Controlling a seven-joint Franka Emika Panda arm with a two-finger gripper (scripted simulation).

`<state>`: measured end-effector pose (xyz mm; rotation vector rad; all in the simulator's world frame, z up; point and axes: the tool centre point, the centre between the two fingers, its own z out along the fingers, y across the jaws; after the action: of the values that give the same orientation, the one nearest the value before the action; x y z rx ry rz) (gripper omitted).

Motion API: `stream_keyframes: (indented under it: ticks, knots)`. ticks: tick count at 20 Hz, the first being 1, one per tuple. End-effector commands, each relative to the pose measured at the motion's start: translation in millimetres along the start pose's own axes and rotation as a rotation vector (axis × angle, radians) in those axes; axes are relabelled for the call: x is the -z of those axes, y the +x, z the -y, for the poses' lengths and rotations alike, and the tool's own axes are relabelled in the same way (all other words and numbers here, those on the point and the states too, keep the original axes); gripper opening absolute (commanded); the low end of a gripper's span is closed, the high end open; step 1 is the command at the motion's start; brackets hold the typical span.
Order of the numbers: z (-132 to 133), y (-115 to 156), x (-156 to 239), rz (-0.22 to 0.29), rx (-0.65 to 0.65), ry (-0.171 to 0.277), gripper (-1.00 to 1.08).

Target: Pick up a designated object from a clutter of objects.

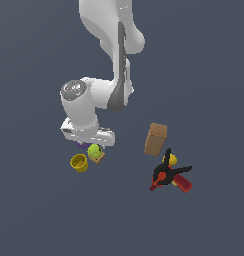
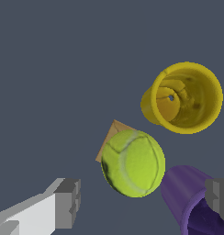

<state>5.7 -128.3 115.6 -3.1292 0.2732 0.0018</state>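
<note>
The designated object, a yellow-green tennis-like ball (image 2: 133, 163) (image 1: 94, 149), lies among the clutter of objects, resting partly on a tan square (image 2: 109, 135) (image 1: 98, 159). A yellow cup (image 2: 187, 98) (image 1: 79, 162) stands upright beside it. A purple cup (image 2: 185, 195) lies close on its other side, mostly hidden under the hand in the exterior view. My gripper (image 2: 143, 201) is open and hovers just above the ball. One grey fingertip (image 2: 68, 202) stands clear of the ball, and the other fingertip (image 2: 219, 196) is over the purple cup. Nothing is held.
A brown box (image 1: 155, 139) stands toward the exterior view's right. Below it lie a black-and-red clamp (image 1: 165, 175), a red bit (image 1: 183, 185) and a yellow bit (image 1: 172, 160). The white arm (image 1: 114, 60) rises above the scene.
</note>
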Motion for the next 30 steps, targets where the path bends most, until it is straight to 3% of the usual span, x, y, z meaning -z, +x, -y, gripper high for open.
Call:
stream_keyframes:
  ticks: [1,20,21,30]
  knots:
    - [-1.4,-0.2,-2.6,-0.001,-0.002,0.0,1.0]
    - [-1.6,-0.5,-52.9,-0.001,-0.003,-0.001,1.0]
    - [-1.6,-0.5,-52.9,-0.001,-0.003,-0.001,-1.0]
    - [-1.6,-0.5,-52.9,-0.001,-0.003,-0.001,-1.0]
